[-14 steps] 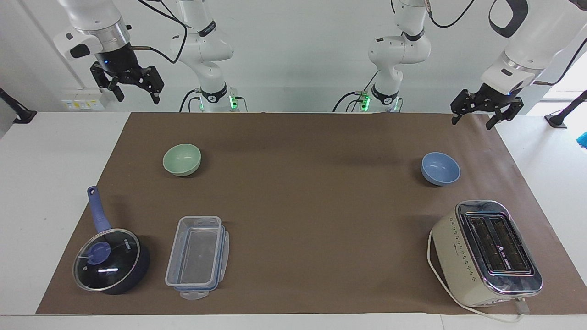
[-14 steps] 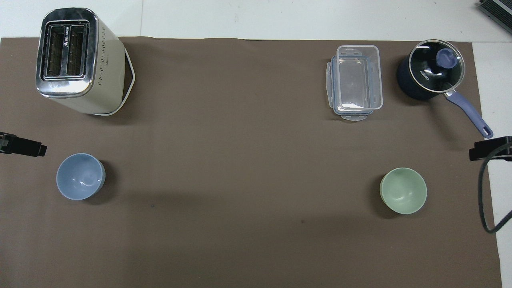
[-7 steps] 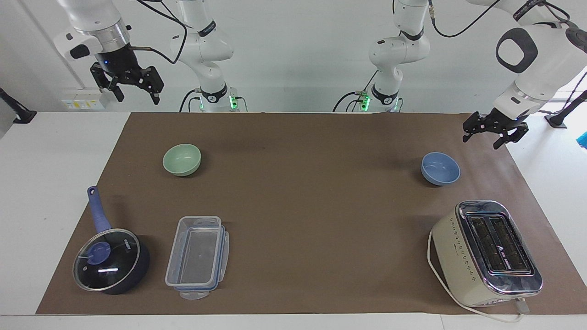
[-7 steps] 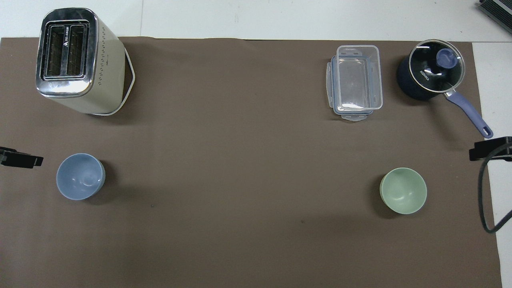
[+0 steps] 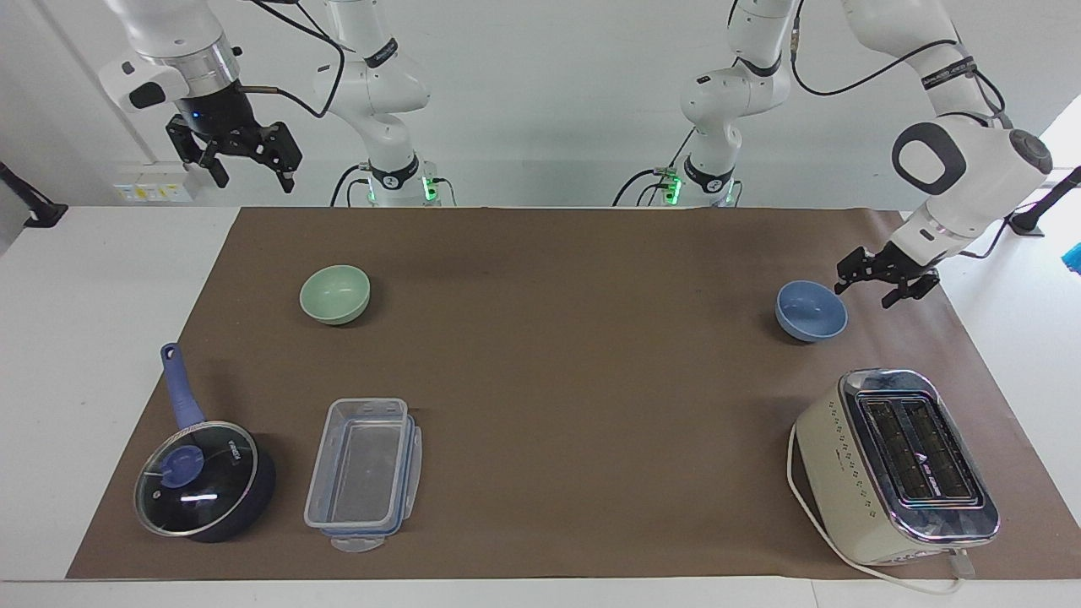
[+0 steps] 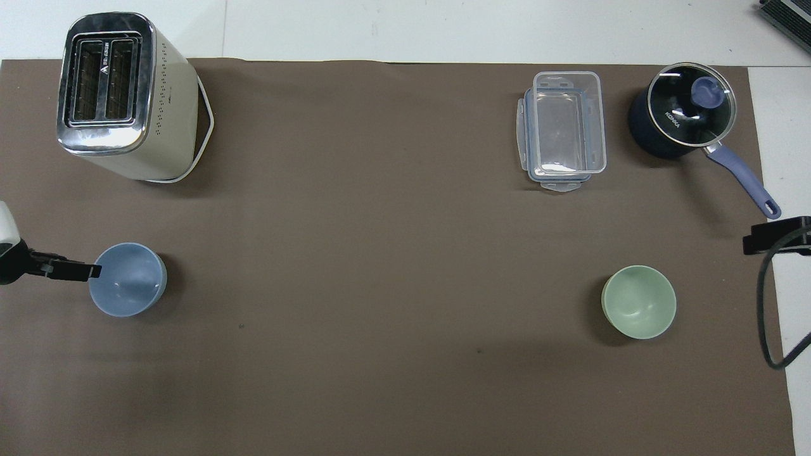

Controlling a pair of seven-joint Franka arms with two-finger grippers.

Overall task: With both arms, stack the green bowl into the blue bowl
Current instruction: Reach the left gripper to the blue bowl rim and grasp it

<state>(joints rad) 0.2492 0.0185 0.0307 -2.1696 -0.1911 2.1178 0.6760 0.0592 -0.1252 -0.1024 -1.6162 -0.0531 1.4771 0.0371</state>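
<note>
The green bowl (image 5: 335, 294) stands upright and empty on the brown mat toward the right arm's end; it also shows in the overhead view (image 6: 638, 302). The blue bowl (image 5: 811, 310) stands upright and empty toward the left arm's end, seen from above too (image 6: 130, 288). My left gripper (image 5: 863, 295) is open and still above the blue bowl's height, on its table-end side (image 6: 89, 272). My right gripper (image 5: 256, 181) is open and empty, waiting high over the mat's edge at its own end (image 6: 760, 237).
A cream toaster (image 5: 899, 464) with its cord stands farther from the robots than the blue bowl. A clear plastic container (image 5: 363, 473) and a dark blue lidded saucepan (image 5: 203, 480) stand farther from the robots than the green bowl.
My left gripper has come down from high above the mat's edge to a little above the blue bowl's rim. The right arm and both bowls have not moved.
</note>
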